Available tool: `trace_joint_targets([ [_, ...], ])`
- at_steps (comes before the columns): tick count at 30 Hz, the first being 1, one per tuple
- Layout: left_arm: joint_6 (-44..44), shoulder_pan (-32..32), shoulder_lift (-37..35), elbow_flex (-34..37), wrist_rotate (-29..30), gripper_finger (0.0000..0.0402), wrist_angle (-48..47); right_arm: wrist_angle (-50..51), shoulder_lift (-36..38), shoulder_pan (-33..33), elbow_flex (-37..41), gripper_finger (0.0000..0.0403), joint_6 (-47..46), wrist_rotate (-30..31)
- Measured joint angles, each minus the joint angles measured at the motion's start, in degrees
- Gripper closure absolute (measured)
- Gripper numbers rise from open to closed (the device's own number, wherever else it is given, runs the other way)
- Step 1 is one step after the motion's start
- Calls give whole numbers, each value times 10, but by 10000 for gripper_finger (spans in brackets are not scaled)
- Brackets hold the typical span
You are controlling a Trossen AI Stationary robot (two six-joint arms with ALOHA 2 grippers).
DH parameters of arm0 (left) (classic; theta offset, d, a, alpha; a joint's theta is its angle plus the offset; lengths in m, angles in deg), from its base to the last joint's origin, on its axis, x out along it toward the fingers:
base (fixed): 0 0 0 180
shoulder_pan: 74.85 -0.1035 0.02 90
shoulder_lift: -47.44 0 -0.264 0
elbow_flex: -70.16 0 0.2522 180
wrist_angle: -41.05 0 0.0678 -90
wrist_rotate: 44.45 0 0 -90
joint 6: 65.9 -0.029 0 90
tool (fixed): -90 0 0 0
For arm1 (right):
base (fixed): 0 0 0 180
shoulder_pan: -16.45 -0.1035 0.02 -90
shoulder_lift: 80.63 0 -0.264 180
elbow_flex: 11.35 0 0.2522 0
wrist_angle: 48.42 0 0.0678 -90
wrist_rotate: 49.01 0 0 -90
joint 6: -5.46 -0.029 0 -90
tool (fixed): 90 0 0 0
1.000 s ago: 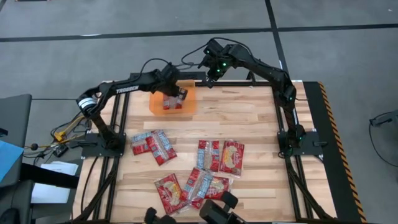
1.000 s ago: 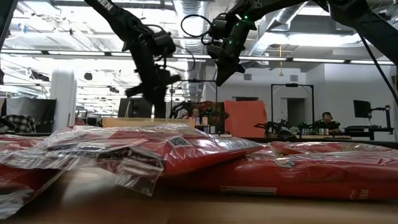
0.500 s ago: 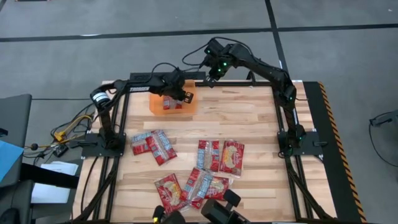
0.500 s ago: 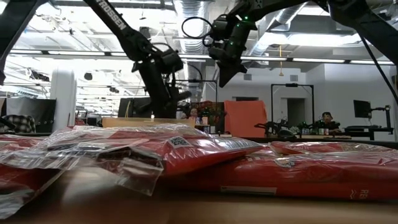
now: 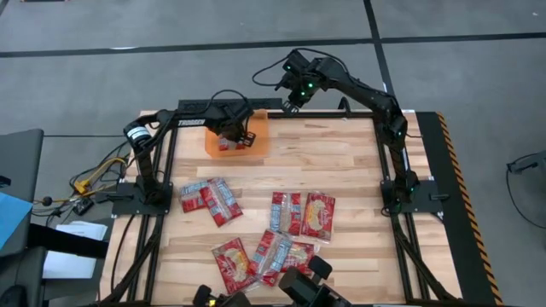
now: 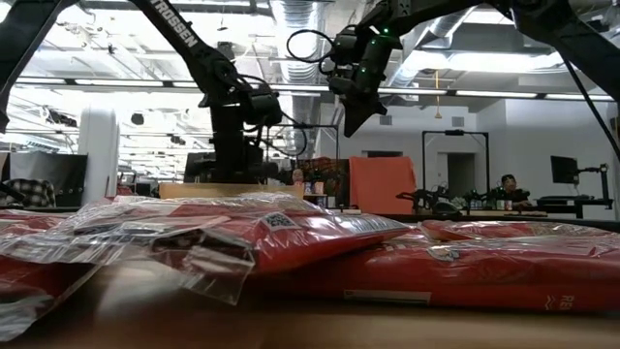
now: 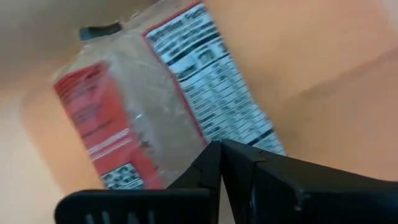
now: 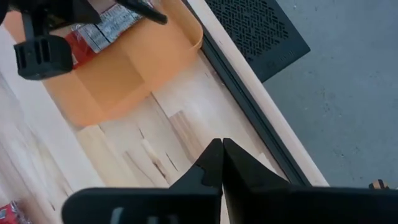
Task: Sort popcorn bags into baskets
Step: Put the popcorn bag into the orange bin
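The orange basket (image 5: 256,138) sits at the table's far edge. One red packet with a grey panel and a nutrition label (image 7: 155,106) lies flat on its floor. My left gripper (image 5: 232,135) is down inside the basket, shut, fingertips (image 7: 211,158) right over that packet. My right gripper (image 5: 293,101) hangs shut, high above the far edge to the right of the basket (image 8: 124,68), touching nothing. Several more red packets (image 5: 209,200) (image 5: 303,213) (image 5: 260,256) lie flat on the table's near half. My left gripper comes at the packet's grey panel (image 7: 186,134) from above with shut fingers. The fingers themselves cover the spot, and I cannot tell whether they touch the packet. The packet lies flat on the basket floor (image 7: 323,62).
Bare wood lies between the basket and the loose packets. In the low view the nearest packets (image 6: 291,237) fill the foreground and the basket's wall (image 6: 223,190) shows behind them. Black frame rails (image 5: 166,162) run along the table's left and right sides.
My left gripper has come down from above the basket into it and turned a little, still tilted. The packet that was under it now lies on the basket floor. My right gripper has stayed almost still.
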Motion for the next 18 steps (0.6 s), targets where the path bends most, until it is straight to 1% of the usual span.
trace_joint_targets([
  [4,11,0,0,0,30,401,-33,-4,0,0,0,395,2,0],
  [8,12,0,-10,0,36,401,-48,-4,0,0,0,389,2,0],
  [14,12,0,-68,0,50,401,-59,-3,0,0,0,376,2,-1],
  [16,12,0,-93,0,37,401,-54,-3,0,-1,0,379,-1,-8],
  [18,10,0,-124,0,10,401,-49,1,0,-4,0,385,-1,-30],
])
